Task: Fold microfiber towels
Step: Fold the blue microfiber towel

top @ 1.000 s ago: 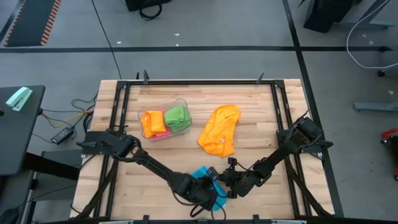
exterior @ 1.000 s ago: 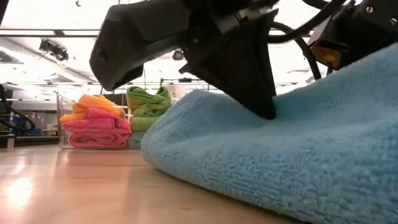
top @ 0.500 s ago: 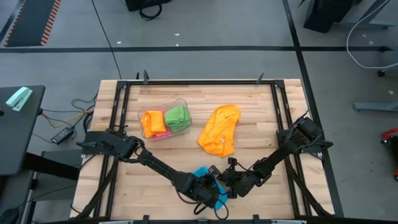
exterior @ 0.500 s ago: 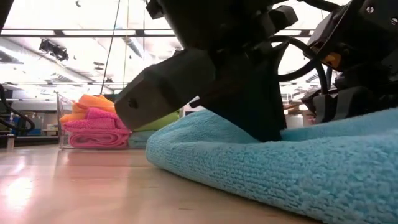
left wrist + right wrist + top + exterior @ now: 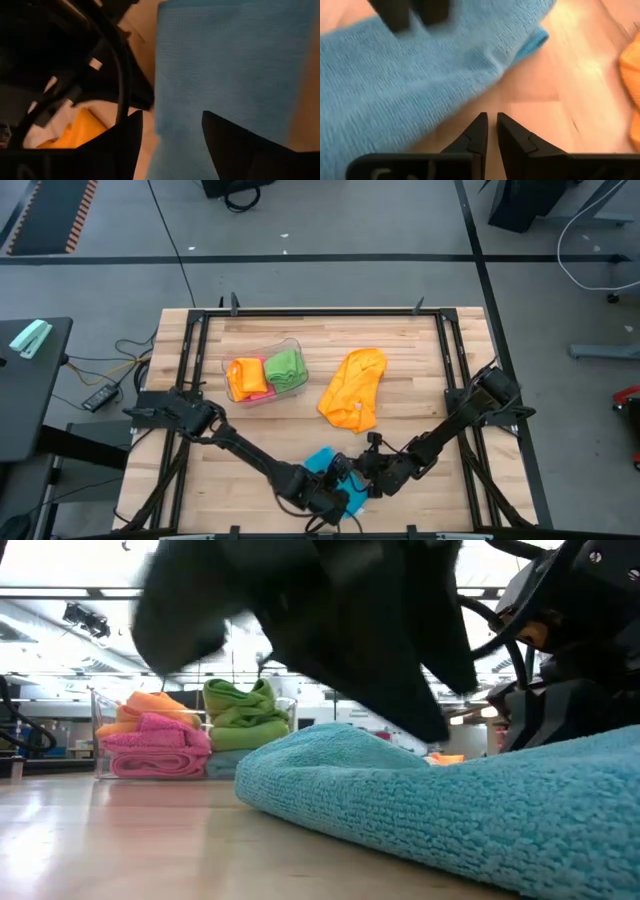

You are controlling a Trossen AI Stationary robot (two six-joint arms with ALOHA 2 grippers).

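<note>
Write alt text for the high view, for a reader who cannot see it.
Seen from above, both dark arms meet over a sky blue towel at the near edge of a wooden table: the left gripper open over it, the right gripper beside it. An orange towel lies crumpled mid-table, and a clear tub holds folded orange, pink and green towels.

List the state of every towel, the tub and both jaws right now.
blue towel: folded over, flat on the table's near edge, not held.
orange towel: loose, crumpled mid-table.
clear plastic tub: upright, holding folded towels.
pink, orange and green towels: folded, in the tub.
left gripper: jaws open above the blue towel.
right gripper: jaws nearly shut, empty, beside the blue towel.
</note>
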